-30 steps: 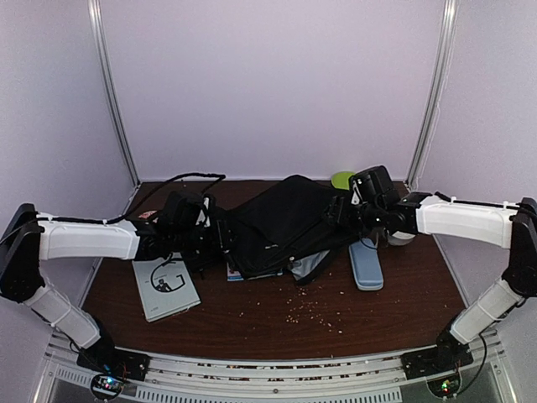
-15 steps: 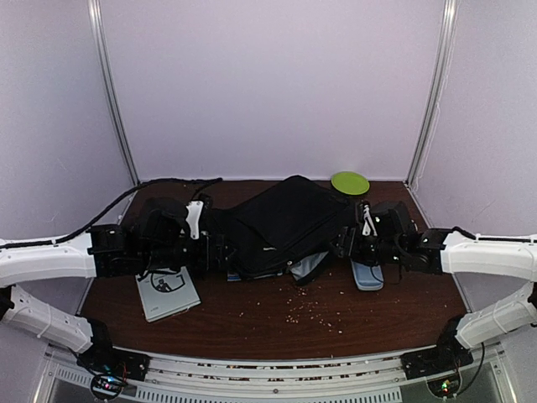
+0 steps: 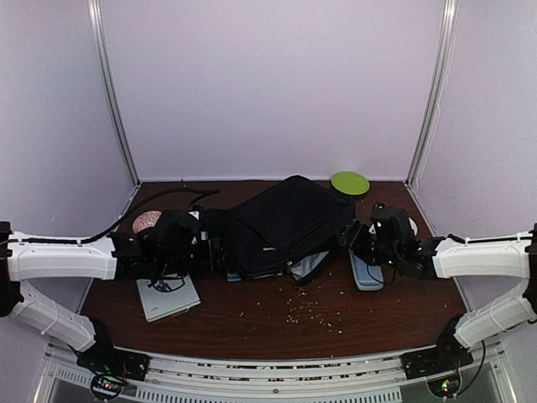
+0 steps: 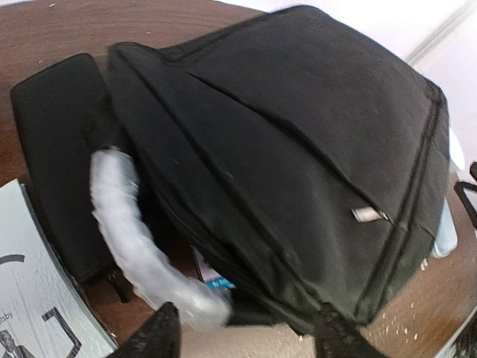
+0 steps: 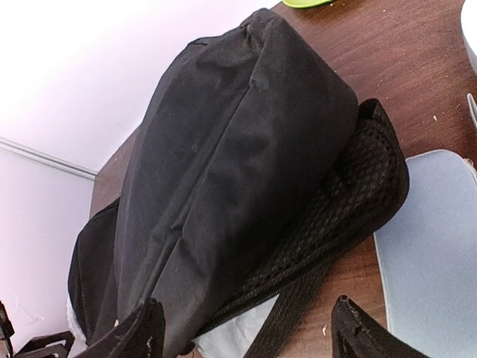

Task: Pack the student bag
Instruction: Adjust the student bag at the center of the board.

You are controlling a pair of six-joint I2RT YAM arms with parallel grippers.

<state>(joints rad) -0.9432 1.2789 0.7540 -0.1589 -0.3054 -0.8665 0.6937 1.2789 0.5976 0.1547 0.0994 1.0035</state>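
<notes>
The student bag (image 3: 285, 220) lies flat in the middle of the table, black, with a mesh strap (image 5: 350, 209) along its right edge. My left gripper (image 3: 208, 249) sits low at the bag's left end, open. In the left wrist view the left gripper (image 4: 246, 339) has its fingertips wide apart on either side of the bag's (image 4: 298, 149) near corner, gripping nothing. My right gripper (image 3: 351, 235) is at the bag's right edge, also open. In the right wrist view the right gripper (image 5: 250, 335) stands just short of the bag (image 5: 223, 149) and its strap.
A light-blue pencil case (image 3: 367, 273) lies right of the bag, under my right arm. A grey-white book (image 3: 168, 294) lies at the left. A green plate (image 3: 350, 182) sits at the back. A coloured booklet edge (image 4: 216, 280) pokes from under the bag. Crumbs (image 3: 315, 311) dot the front.
Both arms have drawn back a little from the bag. The right gripper came down off the bag's upper right corner, uncovering the green plate. The left jaws have spread wider.
</notes>
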